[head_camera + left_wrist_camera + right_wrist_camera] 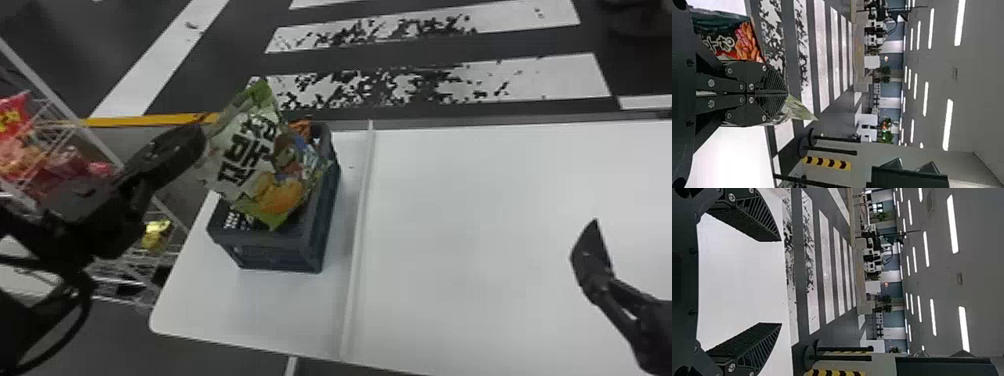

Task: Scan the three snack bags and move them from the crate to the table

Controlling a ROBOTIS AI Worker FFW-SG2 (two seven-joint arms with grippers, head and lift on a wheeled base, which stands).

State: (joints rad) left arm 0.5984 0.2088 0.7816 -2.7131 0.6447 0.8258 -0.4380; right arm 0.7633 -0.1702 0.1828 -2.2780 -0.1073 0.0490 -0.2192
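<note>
My left gripper (200, 142) is shut on a green-and-white snack bag (250, 160), which hangs tilted above the dark grey crate (280, 250). An orange bag (301, 128) shows inside the crate behind it. In the left wrist view, the left gripper (785, 94) pinches the green bag (798, 109), and a dark bag with red and orange print (730, 39) lies off to one side. Over the right part of the table (500, 225) is my right gripper (595, 255), apart from any bag. Its fingers stand wide apart in the right wrist view (779, 282).
A wire rack (170, 250) with red and yellow packages stands left of the table. A raised seam (357, 240) crosses the table right of the crate. Beyond the far edge lies a dark floor with white stripes (420, 30).
</note>
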